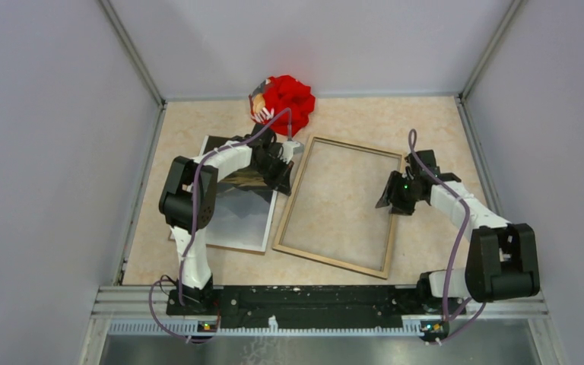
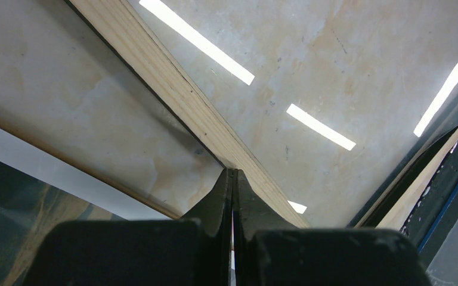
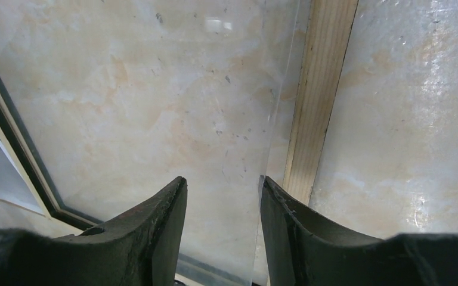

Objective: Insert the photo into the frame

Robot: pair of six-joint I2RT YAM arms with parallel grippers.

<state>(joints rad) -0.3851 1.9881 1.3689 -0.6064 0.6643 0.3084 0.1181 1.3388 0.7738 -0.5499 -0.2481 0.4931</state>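
Frame: the large thin rectangular picture frame [image 1: 331, 261] is laid flat on the beige marbled tabletop [image 1: 426, 129], light wood back upward, with no print inside it.
Photo: the large rectangular print of a dark misty landscape with golden streaks [image 1: 243, 217] is laid face up just beside the frame's left rail, outside the frame and partly hidden under the left arm [image 1: 220, 163].
Left gripper [image 2: 233, 174]: pressed together on nothing, its tip set against the frame's left rail (contact looks likely but is not certain).
Right gripper [image 3: 222, 182]: spread, held low just inside the frame's right rail; the edge of a clear pane [image 3: 269, 149] runs between the 2 fingers and is not pinched.
Risk 1: the frame could be pushed askew if the left tip presses sideways, since nothing pins the opposite rail.
Risk 2: the pane could be scratched, tipped or slid out of the frame if the right fingers are closed or lowered carelessly.
Risk 3: the thin, flat photo could be creased or dragged under the frame's left rail rather than over it.
Risk 4: the red cloth bundle [image 1: 289, 100] beyond the frame's far-left corner could be caught by the left arm.
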